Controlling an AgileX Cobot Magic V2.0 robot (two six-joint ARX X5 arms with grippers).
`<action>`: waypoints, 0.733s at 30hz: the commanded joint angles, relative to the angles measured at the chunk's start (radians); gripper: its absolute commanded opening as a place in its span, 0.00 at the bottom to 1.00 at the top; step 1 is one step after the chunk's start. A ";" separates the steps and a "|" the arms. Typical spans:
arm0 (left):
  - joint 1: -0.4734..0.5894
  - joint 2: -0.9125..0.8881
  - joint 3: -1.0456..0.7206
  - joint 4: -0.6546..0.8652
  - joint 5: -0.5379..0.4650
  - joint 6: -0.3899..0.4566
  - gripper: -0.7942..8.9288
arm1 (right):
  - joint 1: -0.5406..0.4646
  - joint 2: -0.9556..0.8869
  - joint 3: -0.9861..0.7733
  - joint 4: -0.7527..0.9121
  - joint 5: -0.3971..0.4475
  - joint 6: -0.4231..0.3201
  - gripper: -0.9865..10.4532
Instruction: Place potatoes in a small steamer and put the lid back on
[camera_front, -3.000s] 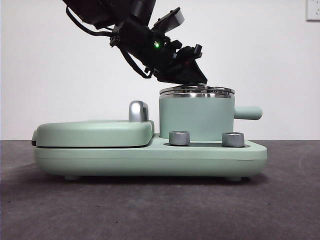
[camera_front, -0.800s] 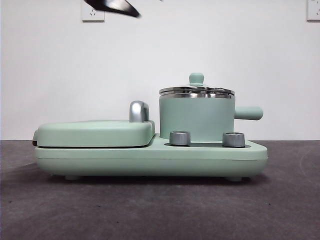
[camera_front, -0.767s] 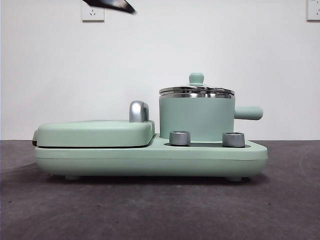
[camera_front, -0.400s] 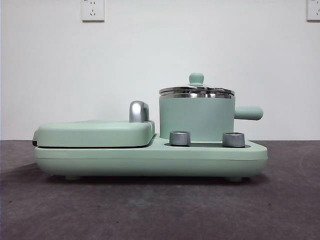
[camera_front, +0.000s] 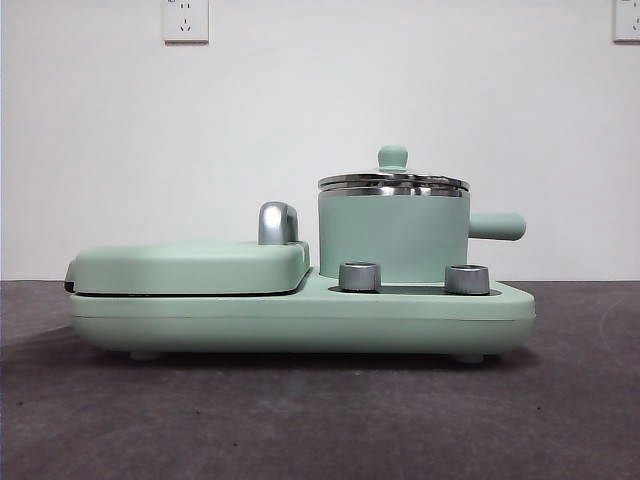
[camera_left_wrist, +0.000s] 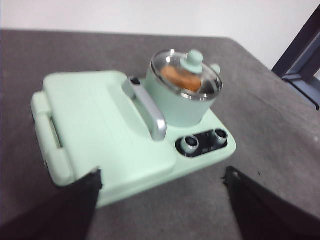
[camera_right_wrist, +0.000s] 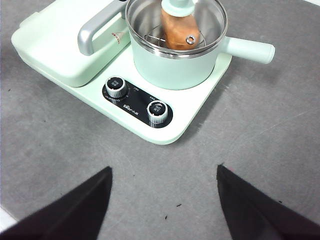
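The lid (camera_front: 393, 181) sits flat on the steamer (camera_front: 393, 235), its steel rim meeting the pot's rim all the way round as far as the front view shows, with the little green knob upright on top. Through the glass of the lid in both wrist views the potato (camera_right_wrist: 179, 30) can be seen inside the pot, an orange-brown lump lying on what looks like a wire rack. So both parts of the job look done: potato in, lid on. Nothing seems left but for the arms to rest clear.

The left gripper (camera_left_wrist: 162, 192) hangs well above and off from the cooker, its two black jaws spread wide apart with nothing between them; the steamer lies well ahead of it, beyond the flat griddle cover (camera_left_wrist: 95, 120) and its chrome handle (camera_left_wrist: 145, 106). The right gripper (camera_right_wrist: 162, 200) is likewise held high and back, jaws wide and empty, with bare table (camera_right_wrist: 165, 170) between them; the steamer is ahead of it, past the two control knobs (camera_right_wrist: 137, 101), its side handle (camera_right_wrist: 247, 49) pointing off to one side. Neither gripper shows in the front view, and neither touches anything
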 joint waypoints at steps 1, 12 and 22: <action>0.001 -0.013 0.008 -0.012 0.003 -0.007 0.12 | 0.005 0.003 0.011 0.013 -0.002 0.005 0.09; 0.001 -0.017 0.009 -0.009 0.002 -0.011 0.09 | 0.005 -0.012 0.011 0.028 -0.028 0.010 0.10; 0.011 -0.065 -0.058 0.070 -0.028 0.105 0.09 | 0.005 -0.012 0.011 0.028 -0.027 0.010 0.10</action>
